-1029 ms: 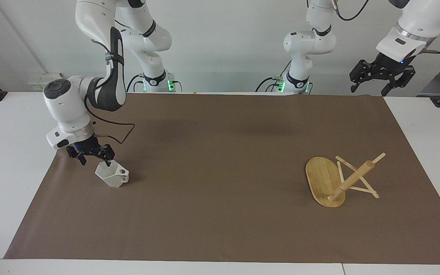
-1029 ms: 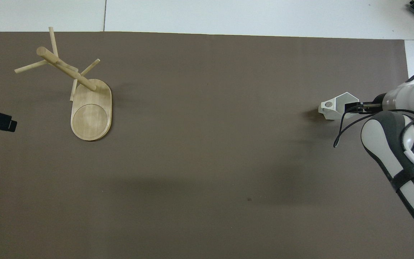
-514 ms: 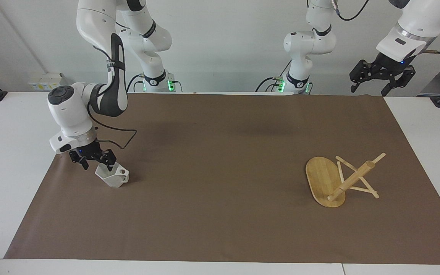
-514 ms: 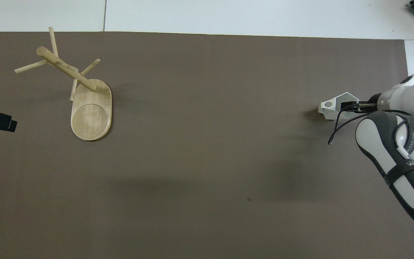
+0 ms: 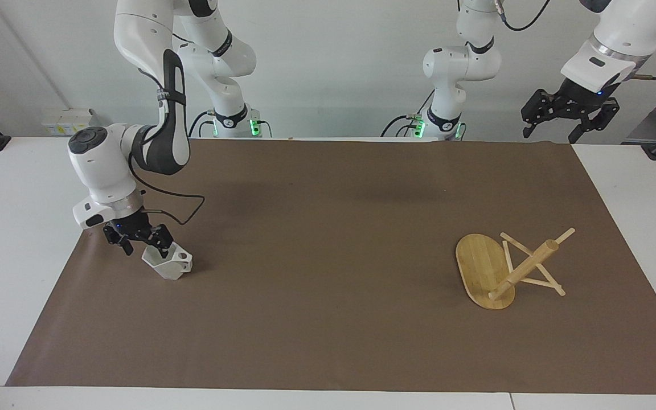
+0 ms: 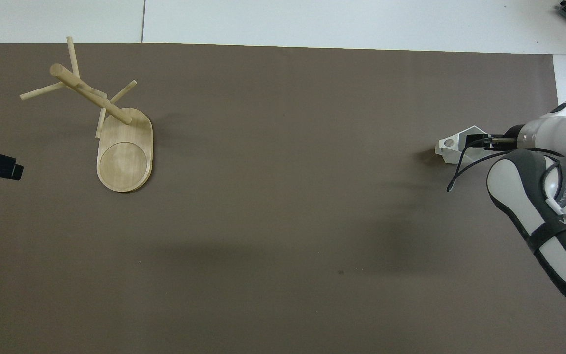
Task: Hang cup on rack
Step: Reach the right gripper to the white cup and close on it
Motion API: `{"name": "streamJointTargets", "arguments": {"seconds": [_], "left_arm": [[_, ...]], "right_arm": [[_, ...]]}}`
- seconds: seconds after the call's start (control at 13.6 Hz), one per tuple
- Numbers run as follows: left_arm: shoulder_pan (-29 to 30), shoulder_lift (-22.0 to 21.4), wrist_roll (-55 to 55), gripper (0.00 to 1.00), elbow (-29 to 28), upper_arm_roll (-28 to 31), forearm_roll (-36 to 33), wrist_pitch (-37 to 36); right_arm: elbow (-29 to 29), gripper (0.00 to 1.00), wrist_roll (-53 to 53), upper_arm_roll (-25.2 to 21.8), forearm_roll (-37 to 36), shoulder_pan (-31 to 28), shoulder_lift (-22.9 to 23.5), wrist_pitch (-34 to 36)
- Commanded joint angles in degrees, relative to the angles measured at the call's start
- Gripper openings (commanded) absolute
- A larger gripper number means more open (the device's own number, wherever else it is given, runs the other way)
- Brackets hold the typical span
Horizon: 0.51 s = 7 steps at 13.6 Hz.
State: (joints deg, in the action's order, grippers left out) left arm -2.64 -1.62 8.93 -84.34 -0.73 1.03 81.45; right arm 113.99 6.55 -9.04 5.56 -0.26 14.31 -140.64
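My brown mat carries the rack, standing upright at four o'clock in the facing view. At eight o'clock sits the cup, my right gripper spread astride its rim. The left gripper waits aloft, spread. I fear closing off-centre could tip the cup; the upright rack can take it.

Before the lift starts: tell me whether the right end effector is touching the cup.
Cannot tell. In the facing view the right end effector sits at the cup rim, one finger seemingly inside, but neither contact nor gap shows plainly.
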Motion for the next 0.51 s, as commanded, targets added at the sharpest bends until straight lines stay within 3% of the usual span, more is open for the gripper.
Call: {"name": "streamJointTargets", "arguments": {"seconds": [0.0, 0.44], "left_arm": [[0.7, -1.6, 0.4, 1.00, -1.8, -0.3, 0.6, -0.1], [0.7, -1.6, 0.5, 1.00, -1.8, -0.3, 0.6, -0.1]], "right_arm": [[-0.1, 0.94, 2.2, 0.5, 0.8, -0.5, 0.5, -1.5], [-0.7, 0.86, 3.8, 0.5, 0.5, -0.2, 1.0, -2.3]]}}
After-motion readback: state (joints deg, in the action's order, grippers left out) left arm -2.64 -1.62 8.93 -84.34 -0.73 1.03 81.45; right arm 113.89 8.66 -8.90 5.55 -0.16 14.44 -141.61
